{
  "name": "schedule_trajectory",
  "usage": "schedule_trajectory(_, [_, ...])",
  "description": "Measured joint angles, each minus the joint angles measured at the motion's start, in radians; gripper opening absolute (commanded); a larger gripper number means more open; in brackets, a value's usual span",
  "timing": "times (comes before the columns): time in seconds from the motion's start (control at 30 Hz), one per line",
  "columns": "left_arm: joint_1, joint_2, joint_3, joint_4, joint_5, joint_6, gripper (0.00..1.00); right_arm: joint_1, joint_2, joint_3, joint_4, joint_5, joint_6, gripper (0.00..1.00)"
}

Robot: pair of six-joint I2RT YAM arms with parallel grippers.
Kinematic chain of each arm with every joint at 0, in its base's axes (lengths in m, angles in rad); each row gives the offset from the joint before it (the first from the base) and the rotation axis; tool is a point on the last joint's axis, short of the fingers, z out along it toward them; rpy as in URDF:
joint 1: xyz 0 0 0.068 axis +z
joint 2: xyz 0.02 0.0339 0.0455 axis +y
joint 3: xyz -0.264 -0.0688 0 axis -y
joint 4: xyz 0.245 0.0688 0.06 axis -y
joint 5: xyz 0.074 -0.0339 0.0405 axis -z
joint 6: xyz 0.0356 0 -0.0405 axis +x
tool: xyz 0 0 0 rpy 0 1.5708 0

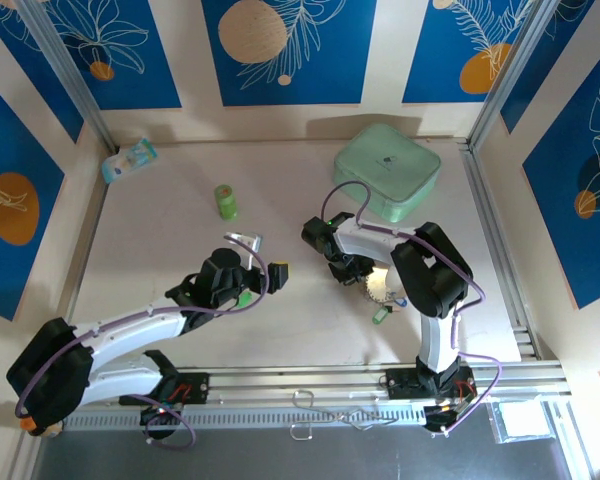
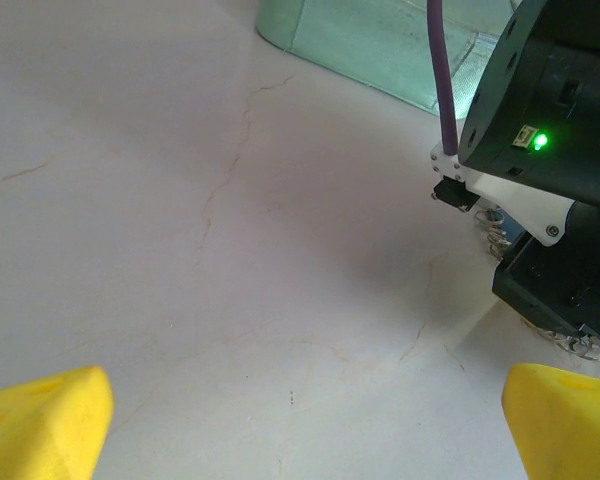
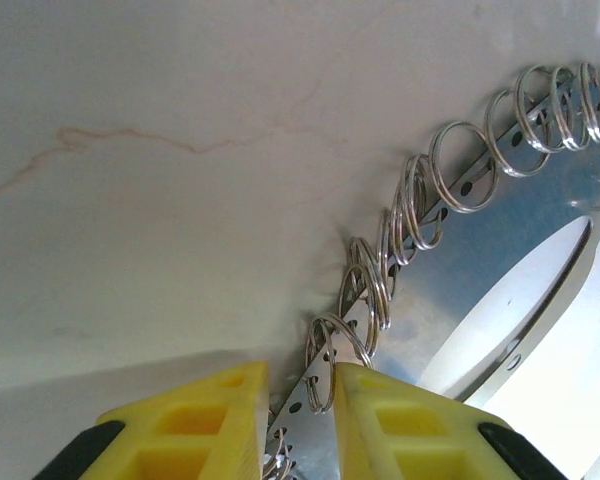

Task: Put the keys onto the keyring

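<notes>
Silver keyring (image 3: pixel 500 240), marbled white table (image 3: pixel 180 150)

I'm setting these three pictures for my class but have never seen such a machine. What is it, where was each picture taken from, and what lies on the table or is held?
Two robot arms are bolted at the near edge of the table. The overhead picture looks down on both; the other two come from cameras on each wrist. On it lie a green bottle, a mint box, a small packet, a green-headed key and a metal disc edged with small keyrings. The left gripper is wide open, empty. The right gripper has its yellow fingers either side of one keyring; whether it pinches is unclear.
</notes>
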Motion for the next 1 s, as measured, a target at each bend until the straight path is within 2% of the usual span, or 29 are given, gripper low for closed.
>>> schedule_trajectory(0.43, [0.000, -0.007, 0.000, -0.005, -0.002, 0.000, 0.99, -0.010, 0.018, 0.000, -0.006, 0.017, 0.010, 0.16])
schedule_trajectory(0.6, [0.000, -0.008, 0.000, -0.006, -0.003, 0.001, 0.99, -0.016, 0.021, -0.002, -0.012, 0.030, 0.014, 0.00])
schedule_trajectory(0.83, [0.000, -0.008, 0.001, -0.013, -0.003, 0.003, 0.99, -0.012, -0.004, -0.005, -0.013, 0.025, 0.011, 0.00])
schedule_trajectory(1.0, [0.000, -0.008, 0.015, -0.026, -0.011, 0.021, 1.00, 0.005, -0.172, -0.022, 0.048, -0.071, -0.049, 0.00])
